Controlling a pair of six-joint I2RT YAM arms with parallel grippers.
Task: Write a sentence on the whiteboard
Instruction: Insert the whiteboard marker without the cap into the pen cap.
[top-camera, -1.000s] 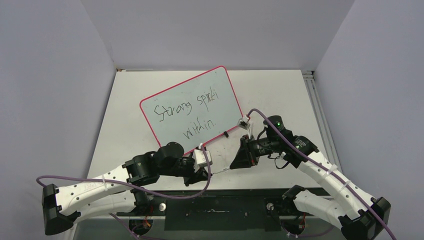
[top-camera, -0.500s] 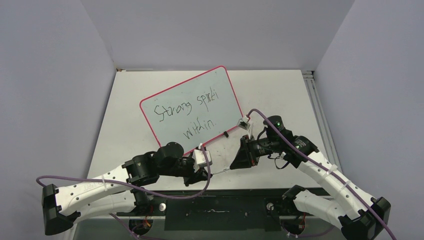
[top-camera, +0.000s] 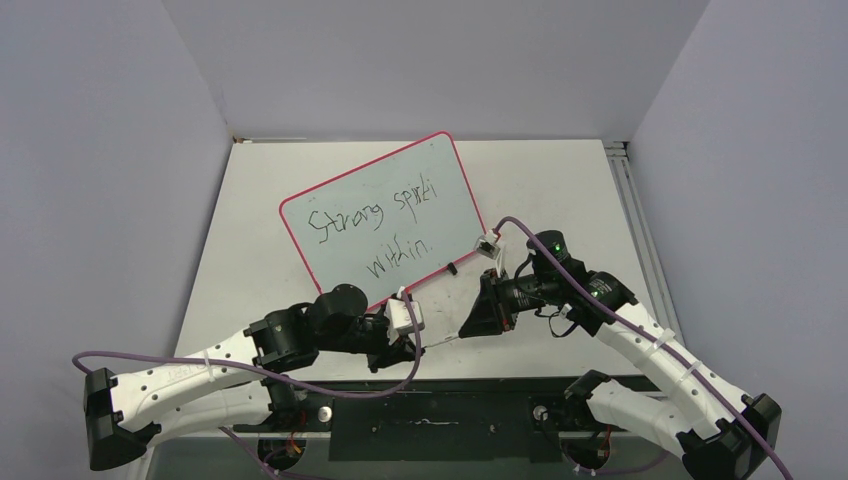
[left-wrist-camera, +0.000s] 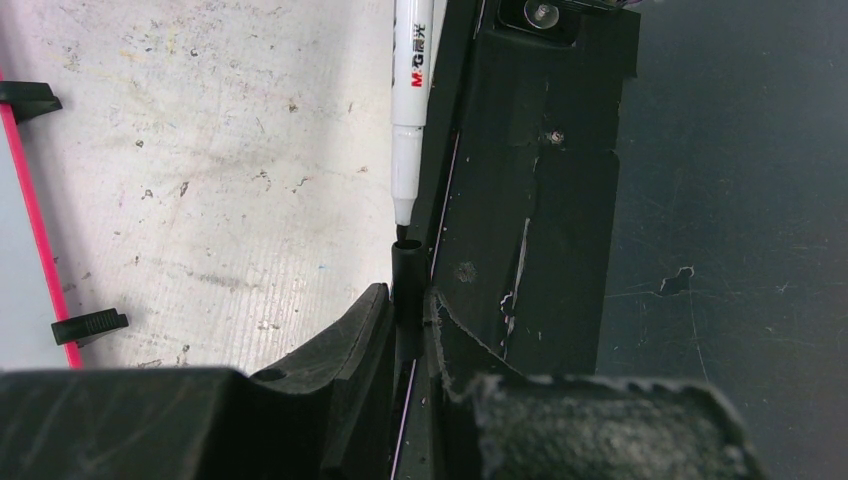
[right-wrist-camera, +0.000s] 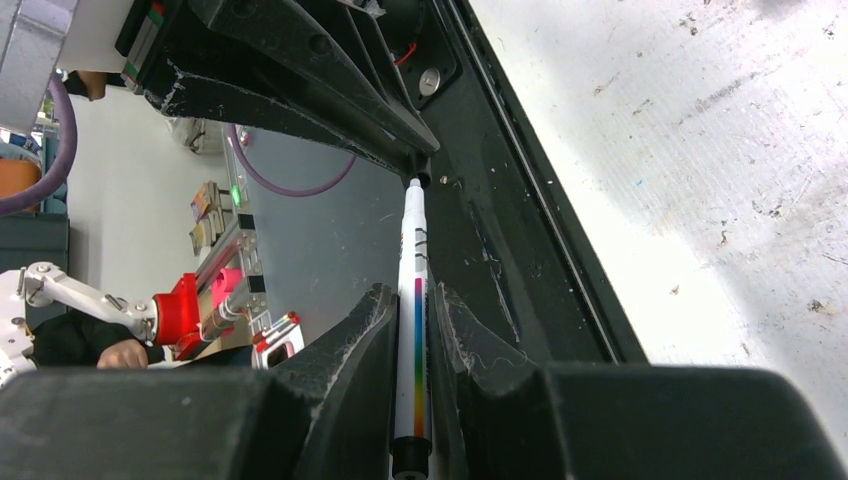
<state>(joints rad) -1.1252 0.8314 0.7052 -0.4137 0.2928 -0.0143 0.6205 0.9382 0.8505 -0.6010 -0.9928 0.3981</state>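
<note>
A: First entry. Where does the whiteboard (top-camera: 445, 195) sit?
B: Flat on the table (top-camera: 560, 190), turned at an angle, between the middle and the left edge. Its top corner comes near the far edge. The sentence (top-camera: 372, 228) is on it in black, two lines: "Strong spirit" above, "within." below.
A: And the left gripper (left-wrist-camera: 408, 318)?
B: Closed down narrow on a small black cap (left-wrist-camera: 405, 285), the cap's open end pointing away from the wrist. It is at the near edge of the table, just right of the board's near corner.
A: The right gripper (right-wrist-camera: 418, 335)?
B: Pinched tight on a white marker (right-wrist-camera: 412, 300) with a rainbow stripe along the barrel. The writing end points at the left gripper.
A: Do marker and cap meet?
B: The nib is right at the cap's mouth. Whether it is inside, I cannot tell. Both lie in one line, over the seam where the white tabletop meets the black strip (left-wrist-camera: 530, 230) along the near edge.
A: Grippers and board?
B: Apart. In the left wrist view the pink rim (left-wrist-camera: 42, 240) and two black feet (left-wrist-camera: 90, 325) show well left of the cap.
</note>
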